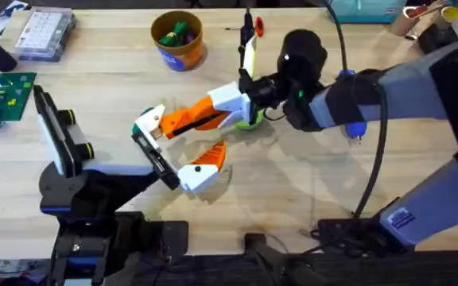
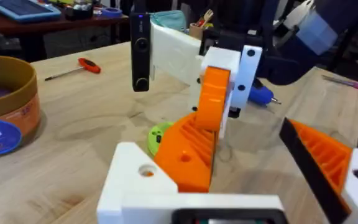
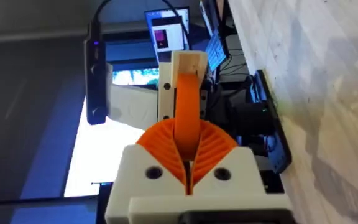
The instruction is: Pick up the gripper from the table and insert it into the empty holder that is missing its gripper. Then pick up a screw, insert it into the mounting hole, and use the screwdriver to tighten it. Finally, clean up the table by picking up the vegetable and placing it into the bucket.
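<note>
Two grippers meet mid-table. The left gripper [image 1: 183,148] has its jaws spread wide, and the right gripper's [image 1: 161,121] fingers lie between them, pressed together on one left finger, it seems. Just behind them lies a green vegetable [image 2: 159,137]. The bucket [image 1: 177,39] and screwdriver [image 1: 250,27] stand well beyond.

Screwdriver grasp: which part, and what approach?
Take the screwdriver by its red handle, coming straight down from above with the fingers closing across the handle's width. It lies flat on the table with open wood around it. The handle is the thickest part, while the thin dark shaft sits too flush with the surface to pinch reliably.
</note>
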Motion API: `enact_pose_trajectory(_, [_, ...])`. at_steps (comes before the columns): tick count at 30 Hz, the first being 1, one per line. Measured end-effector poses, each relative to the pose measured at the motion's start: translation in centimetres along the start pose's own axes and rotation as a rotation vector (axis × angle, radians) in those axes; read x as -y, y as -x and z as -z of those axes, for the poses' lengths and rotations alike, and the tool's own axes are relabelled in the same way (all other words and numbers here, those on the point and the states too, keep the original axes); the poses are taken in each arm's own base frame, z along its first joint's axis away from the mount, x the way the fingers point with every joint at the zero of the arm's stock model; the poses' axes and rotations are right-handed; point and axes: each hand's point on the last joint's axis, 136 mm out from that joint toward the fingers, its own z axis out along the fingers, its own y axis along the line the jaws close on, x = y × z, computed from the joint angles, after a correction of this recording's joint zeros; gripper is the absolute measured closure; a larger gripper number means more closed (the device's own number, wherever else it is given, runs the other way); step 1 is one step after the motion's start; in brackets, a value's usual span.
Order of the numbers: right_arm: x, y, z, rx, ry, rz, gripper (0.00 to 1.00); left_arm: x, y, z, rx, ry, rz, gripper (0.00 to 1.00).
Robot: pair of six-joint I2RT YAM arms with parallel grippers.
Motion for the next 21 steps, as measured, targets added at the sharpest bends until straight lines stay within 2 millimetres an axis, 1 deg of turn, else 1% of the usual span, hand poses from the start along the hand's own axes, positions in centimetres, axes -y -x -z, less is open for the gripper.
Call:
enact_pose_trajectory(4, [0.2, 0.3, -0.3, -0.005, -0.013, 0.002, 0.985, -0.3, 0.0, 0.0, 0.002, 0.014, 0.007, 0.012])
enact_pose_trajectory(10, [0.3, 0.5, -0.4, 0.006, -0.016, 0.093, 0.985, -0.4, 0.0, 0.1, 0.003, 0.019, 0.006, 0.012])
enact_pose_trajectory(11, [0.3, 0.6, -0.4, 0.01, -0.017, 0.113, 0.986, -0.3, 0.0, 0.0, 0.002, 0.013, 0.006, 0.012])
enact_pose_trajectory(15, [0.6, 0.7, -1.3, 0.026, -0.029, 0.146, 0.985, 1.4, -0.3, 0.0, -0.014, -0.082, 0.012, 0.012])
enact_pose_trajectory(21, [1.3, 1.1, -1.3, 0.039, -0.053, 0.101, 0.986, 1.9, -0.5, 0.0, -0.025, -0.111, 0.044, 0.012])
